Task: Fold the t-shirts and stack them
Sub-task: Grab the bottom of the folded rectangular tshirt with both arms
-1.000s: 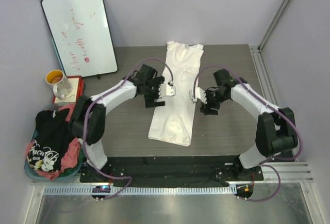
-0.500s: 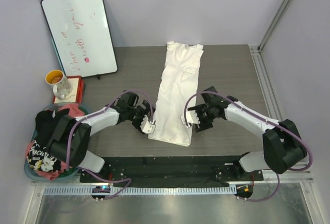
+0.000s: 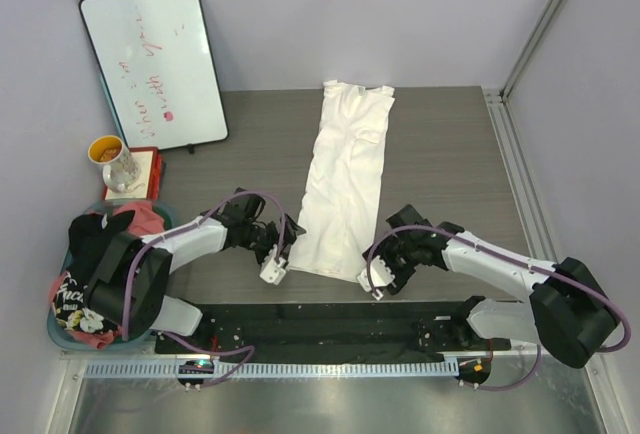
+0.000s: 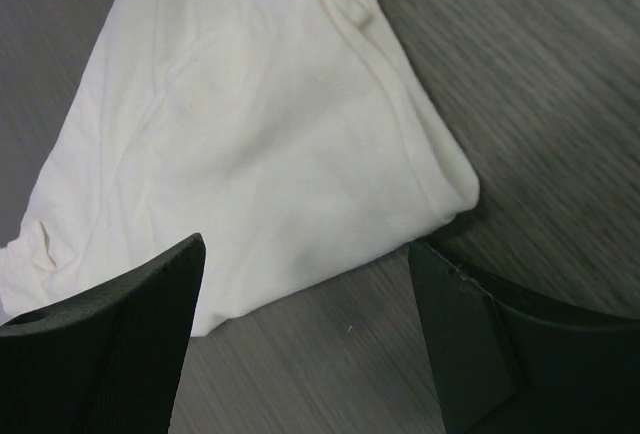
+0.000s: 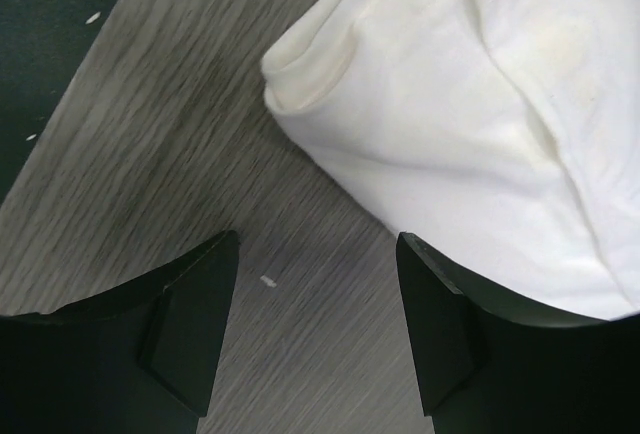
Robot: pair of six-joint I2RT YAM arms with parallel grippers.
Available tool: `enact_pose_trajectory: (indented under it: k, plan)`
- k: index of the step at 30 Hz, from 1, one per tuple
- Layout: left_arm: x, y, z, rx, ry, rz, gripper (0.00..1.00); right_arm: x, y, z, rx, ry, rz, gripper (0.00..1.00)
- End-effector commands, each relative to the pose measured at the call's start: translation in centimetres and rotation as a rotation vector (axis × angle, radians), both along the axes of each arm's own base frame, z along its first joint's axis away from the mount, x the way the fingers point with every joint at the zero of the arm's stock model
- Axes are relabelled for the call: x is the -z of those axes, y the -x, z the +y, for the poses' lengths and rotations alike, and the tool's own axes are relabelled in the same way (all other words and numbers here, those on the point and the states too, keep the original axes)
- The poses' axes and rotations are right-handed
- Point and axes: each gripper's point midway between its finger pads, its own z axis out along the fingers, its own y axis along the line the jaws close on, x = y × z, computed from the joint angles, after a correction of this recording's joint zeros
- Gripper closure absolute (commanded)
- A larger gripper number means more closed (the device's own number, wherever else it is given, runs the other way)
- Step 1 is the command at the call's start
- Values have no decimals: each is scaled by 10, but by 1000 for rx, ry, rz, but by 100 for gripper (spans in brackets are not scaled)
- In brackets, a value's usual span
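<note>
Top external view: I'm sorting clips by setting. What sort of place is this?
Probably a lab test cell, not a home: plain walls on metal framing, left arm and right arm bolted to a table, a leaning whiteboard.

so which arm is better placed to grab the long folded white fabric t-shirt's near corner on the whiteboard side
Left: the left gripper, open, sits beside that corner of the white t-shirt; the right gripper is at the other near corner.

Red handwriting on the whiteboard (image 3: 155, 66), pale lettering on the black t-shirt (image 3: 100, 254), neither legible.
</note>
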Motion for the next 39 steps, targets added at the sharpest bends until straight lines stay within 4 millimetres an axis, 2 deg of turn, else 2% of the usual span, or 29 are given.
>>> enact_pose_trajectory:
  k: [1,3,4,7,13,16,22,25,27,32,39]
  plan:
    - [-1,42,0,164,45,23,17,0,-7,26,-56,-105,-97,29]
    - [4,52,5,185,26,33,17,7,-6,29,-32,-106,-97,29]
    - [5,54,6,200,19,24,17,4,-9,38,-36,-131,-126,29]
    - [10,61,11,228,-9,38,18,7,-11,45,-3,-147,-126,29]
    - [16,65,8,268,3,49,18,11,-3,51,4,-160,-124,29]
    - [21,61,8,261,-9,63,20,11,3,48,2,-158,-115,29]
    - [34,41,5,211,-30,50,26,8,18,40,-33,-140,-76,29]
    - [40,31,1,194,-31,39,26,7,25,35,-45,-107,-39,29]
    - [41,28,0,188,-28,36,26,-3,27,38,-48,-113,-23,28]
    - [40,26,0,176,-32,33,26,-13,34,37,-77,-122,-6,28]
    - [37,27,3,163,-34,35,26,-7,35,44,-72,-123,27,28]
